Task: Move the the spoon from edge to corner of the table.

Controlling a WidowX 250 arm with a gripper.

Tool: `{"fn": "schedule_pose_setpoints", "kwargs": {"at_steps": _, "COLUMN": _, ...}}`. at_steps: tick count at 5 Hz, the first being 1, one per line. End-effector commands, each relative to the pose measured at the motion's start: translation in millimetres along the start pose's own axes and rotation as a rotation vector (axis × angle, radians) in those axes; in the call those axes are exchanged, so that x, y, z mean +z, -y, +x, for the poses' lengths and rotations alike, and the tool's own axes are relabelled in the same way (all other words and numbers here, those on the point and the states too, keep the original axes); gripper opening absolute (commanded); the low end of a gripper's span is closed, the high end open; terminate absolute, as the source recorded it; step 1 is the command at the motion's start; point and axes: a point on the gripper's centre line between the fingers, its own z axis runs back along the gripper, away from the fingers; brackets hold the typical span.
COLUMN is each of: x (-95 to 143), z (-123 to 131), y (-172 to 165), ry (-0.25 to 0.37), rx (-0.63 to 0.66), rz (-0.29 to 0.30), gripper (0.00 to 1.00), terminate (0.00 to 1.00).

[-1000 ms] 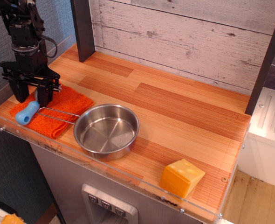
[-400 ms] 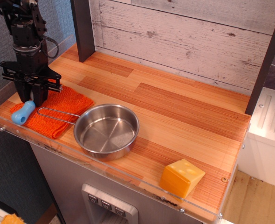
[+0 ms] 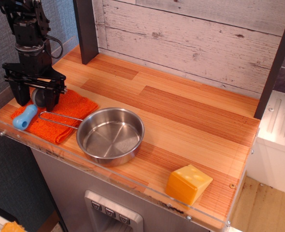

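Note:
The spoon (image 3: 25, 117) lies on an orange cloth (image 3: 67, 108) at the front left corner of the table (image 3: 181, 116). Its light-blue handle points toward the front rim and its grey bowl sits between my fingers. My black gripper (image 3: 35, 102) stands upright over the spoon's bowl end. Its jaws are spread apart on either side of the bowl and do not clamp it.
A steel pan (image 3: 110, 135) with a wire handle sits just right of the cloth, the handle reaching onto it. A yellow cheese wedge (image 3: 188, 183) lies near the front right corner. A dark post (image 3: 86, 29) stands at the back left. A clear acrylic rim (image 3: 108, 181) runs along the front edge.
The jaws closed in around the spoon's bowl end, then spread apart again, and the gripper rose slightly. The spoon stayed on the cloth, shifting only a little.

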Motion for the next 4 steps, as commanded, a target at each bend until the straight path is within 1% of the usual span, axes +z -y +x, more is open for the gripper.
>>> {"fn": "schedule_pose_setpoints", "kwargs": {"at_steps": 1, "x": 21, "z": 8, "y": -5, "ry": 0.060, "rx": 0.008, "rz": 0.029, "gripper": 1.00, "terminate": 0.00}}
{"fn": "schedule_pose_setpoints", "kwargs": {"at_steps": 3, "x": 30, "z": 10, "y": 1, "ry": 0.088, "rx": -0.011, "rz": 0.043, "gripper": 1.00, "terminate": 0.00}}
{"fn": "schedule_pose_setpoints", "kwargs": {"at_steps": 4, "x": 42, "z": 14, "y": 5, "ry": 0.121, "rx": -0.019, "rz": 0.051, "gripper": 1.00, "terminate": 0.00}}
